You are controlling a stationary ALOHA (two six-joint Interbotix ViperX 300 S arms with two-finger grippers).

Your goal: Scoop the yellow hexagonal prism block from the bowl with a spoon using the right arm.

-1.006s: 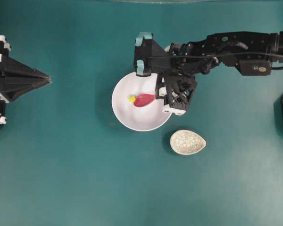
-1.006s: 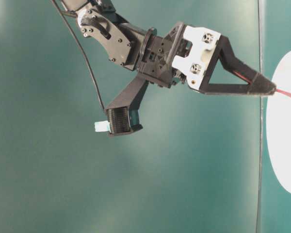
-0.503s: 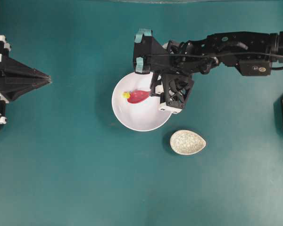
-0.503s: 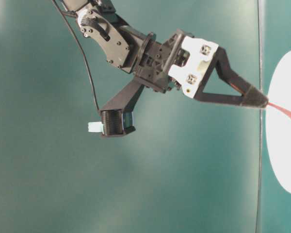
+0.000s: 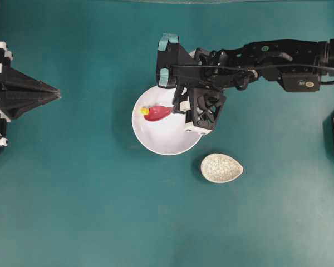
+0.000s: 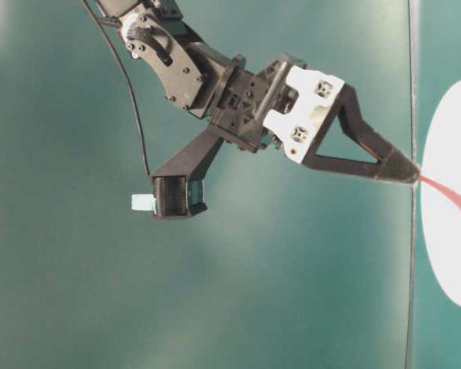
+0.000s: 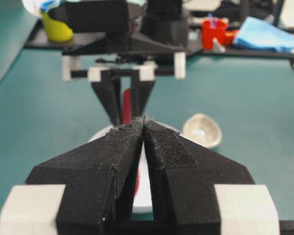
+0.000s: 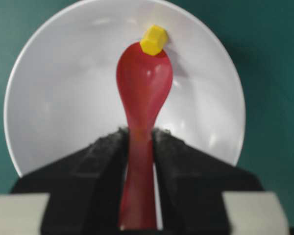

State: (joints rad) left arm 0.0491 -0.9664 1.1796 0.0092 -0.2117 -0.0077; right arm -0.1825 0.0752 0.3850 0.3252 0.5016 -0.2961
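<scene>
One yellow hexagonal prism block (image 8: 153, 39) at spoon (image 8: 143, 93) tip, top centre of right-wrist frame, against bowl (image 8: 63, 98) wall. Right gripper (image 8: 137, 147) grasping handle; left gripper (image 7: 143, 128) clenched, empty. We judge block light, skittish: slide scoop under.

speckled teardrop dish (image 5: 221, 168) on teal tabletop (image 5: 78, 194), nr centre

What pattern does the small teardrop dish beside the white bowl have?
The small dish is pale grey-white with a fine crackle pattern, clearest in the overhead view.
</scene>
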